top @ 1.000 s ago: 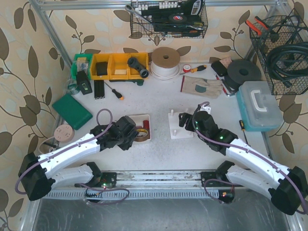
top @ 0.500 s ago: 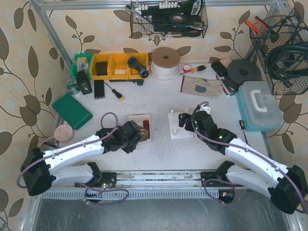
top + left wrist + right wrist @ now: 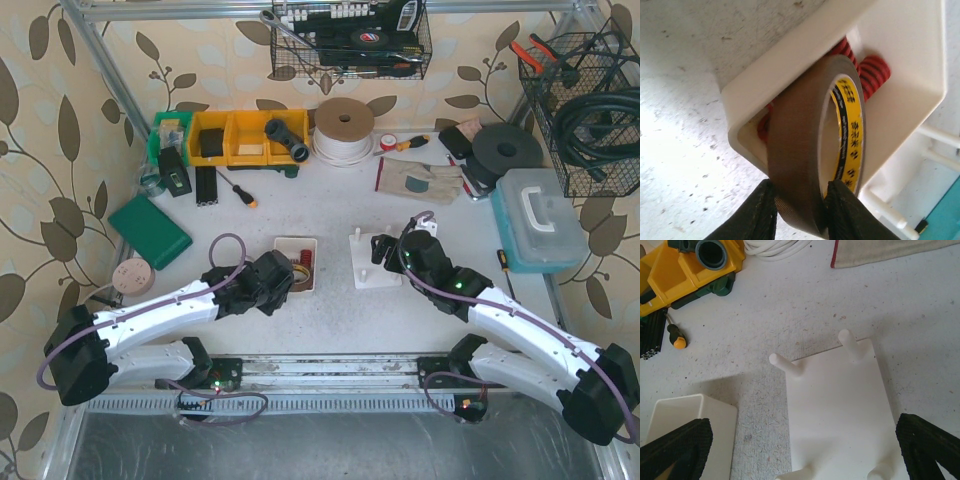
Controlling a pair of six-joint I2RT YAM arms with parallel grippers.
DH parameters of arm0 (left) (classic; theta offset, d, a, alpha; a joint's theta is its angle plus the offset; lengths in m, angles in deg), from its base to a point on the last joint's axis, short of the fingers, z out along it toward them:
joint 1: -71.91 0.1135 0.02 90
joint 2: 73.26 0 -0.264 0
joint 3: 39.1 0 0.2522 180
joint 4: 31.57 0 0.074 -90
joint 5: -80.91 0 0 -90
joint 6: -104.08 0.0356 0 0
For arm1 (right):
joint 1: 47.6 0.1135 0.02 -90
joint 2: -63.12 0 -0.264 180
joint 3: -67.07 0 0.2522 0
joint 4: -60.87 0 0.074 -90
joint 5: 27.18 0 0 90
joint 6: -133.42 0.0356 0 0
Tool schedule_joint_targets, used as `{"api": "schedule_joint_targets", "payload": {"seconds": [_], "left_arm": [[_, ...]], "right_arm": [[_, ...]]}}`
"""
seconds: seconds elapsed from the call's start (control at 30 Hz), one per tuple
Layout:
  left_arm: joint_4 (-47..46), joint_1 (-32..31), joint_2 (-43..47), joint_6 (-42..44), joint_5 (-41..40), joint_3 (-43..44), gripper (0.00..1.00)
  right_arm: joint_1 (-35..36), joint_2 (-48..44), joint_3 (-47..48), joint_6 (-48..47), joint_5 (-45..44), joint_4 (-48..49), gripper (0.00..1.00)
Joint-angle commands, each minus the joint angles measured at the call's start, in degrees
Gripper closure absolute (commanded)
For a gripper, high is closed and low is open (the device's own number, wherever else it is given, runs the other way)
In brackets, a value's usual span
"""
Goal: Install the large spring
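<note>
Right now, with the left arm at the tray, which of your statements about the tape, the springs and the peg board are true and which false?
1. The left gripper is shut on the roll of tape. True.
2. Red springs lie in the white tray. True.
3. A spring already sits on the peg board. False: the pegs in view are bare.
4. The right gripper holds a red spring. False: it is open and empty, above the peg board.
5. The roll of tape lies flat on the table. False: it stands on edge at the tray's corner, pinched between the left gripper's fingers.
</note>
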Motion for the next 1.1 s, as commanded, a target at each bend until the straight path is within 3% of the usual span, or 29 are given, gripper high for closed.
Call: {"api": "schedule_joint_targets", "payload": {"seconds": [0.0,0.2,0.7,0.93,1.07], "left_arm": [[0.1,-0.3,-0.7,0.3,-0.3,0.2,0.72],[1.4,-0.3,0.0,0.7,-1.3,1.7,0.87],[0.1,-0.2,3.4,10.6,-8.3,8.3,1.00],[5.7,1.2,4.5,20.5,-13.4,14.6,1.00],[9.9,7.4,2.5,29.8,-11.5,20.3,1.00]], "right_arm": [[0.3,-0.5,0.6,0.1,-0.8,0.0,0.01],[0.4,-0.8,0.5,0.1,-1.0,0.0,0.01],[0.4,-0.4,0.6,-0.2,-0.7,0.2,0.01],[0.4,-0.4,0.7,-0.4,-0.4,0.2,0.01],[0.4,-0.2,0.8,-0.7,-0.3,0.3,0.01]]}}
